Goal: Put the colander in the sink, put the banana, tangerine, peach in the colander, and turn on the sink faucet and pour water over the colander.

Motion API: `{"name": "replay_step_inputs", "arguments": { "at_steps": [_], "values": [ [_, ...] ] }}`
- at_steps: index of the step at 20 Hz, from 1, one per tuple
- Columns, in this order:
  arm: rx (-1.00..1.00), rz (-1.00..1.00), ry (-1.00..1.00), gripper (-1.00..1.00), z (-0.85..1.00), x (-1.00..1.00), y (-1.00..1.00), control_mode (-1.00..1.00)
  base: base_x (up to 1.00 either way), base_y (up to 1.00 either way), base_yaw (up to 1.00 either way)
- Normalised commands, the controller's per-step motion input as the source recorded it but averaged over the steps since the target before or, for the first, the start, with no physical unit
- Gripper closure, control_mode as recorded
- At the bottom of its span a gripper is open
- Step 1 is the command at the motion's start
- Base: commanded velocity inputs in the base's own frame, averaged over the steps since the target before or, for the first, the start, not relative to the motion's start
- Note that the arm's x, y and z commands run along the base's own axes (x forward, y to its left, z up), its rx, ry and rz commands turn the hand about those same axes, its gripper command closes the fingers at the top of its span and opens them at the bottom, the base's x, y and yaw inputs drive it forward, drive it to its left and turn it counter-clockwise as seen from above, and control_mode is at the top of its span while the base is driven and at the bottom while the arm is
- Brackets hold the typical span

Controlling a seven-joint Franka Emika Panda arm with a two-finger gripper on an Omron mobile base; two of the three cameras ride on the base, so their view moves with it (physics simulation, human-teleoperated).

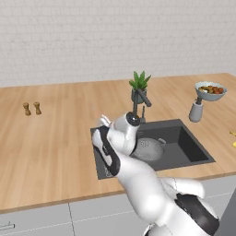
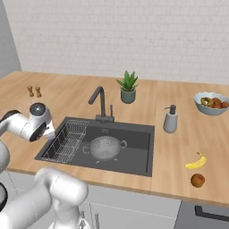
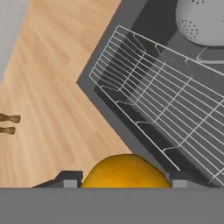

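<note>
i have the tangerine clasped between my fingers; in the hand view it bulges up at the bottom centre with a dark fingertip on either side. the colander already sits in the sink, low centre of the right base view, with the wire rack to its left. in the hand view the rack fills the middle and the colander peeks in at the upper right, so i judge i'm over the sink's rim by the rack, not over the colander. to do this well i'd carry the fruit across the rack until it hangs over the middle of the colander, come down close to its rim, and only then let go, so it doesn't bounce out or roll under the wires.

the banana and the peach wait on the surface at the lower right of the right base view, well apart from the sink. the sink faucet stands behind the basin, a potted plant beside it, a soap dispenser and a fruit bowl further right. two small shakers sit at the far left. pale wood surface, white brick wall behind.
</note>
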Motion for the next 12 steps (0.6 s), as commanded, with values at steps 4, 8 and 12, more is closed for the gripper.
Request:
{"name": "replay_step_inputs", "arguments": {
  "at_steps": [4, 8, 12],
  "values": [
    [0.27, -0.36, 0.15, 1.0, 0.23, -0.09, -1.0, -1.0, 0.0, 0.0, 0.0],
    [0.24, -0.35, 0.21, 1.0, 0.07, -0.06, -1.0, -1.0, 0.0, 0.0, 0.0],
    [0.15, -0.37, 0.38, 1.0, 0.0, 0.0, -1.0, -1.0, 0.0, 0.0, 0.0]
  ]
}}
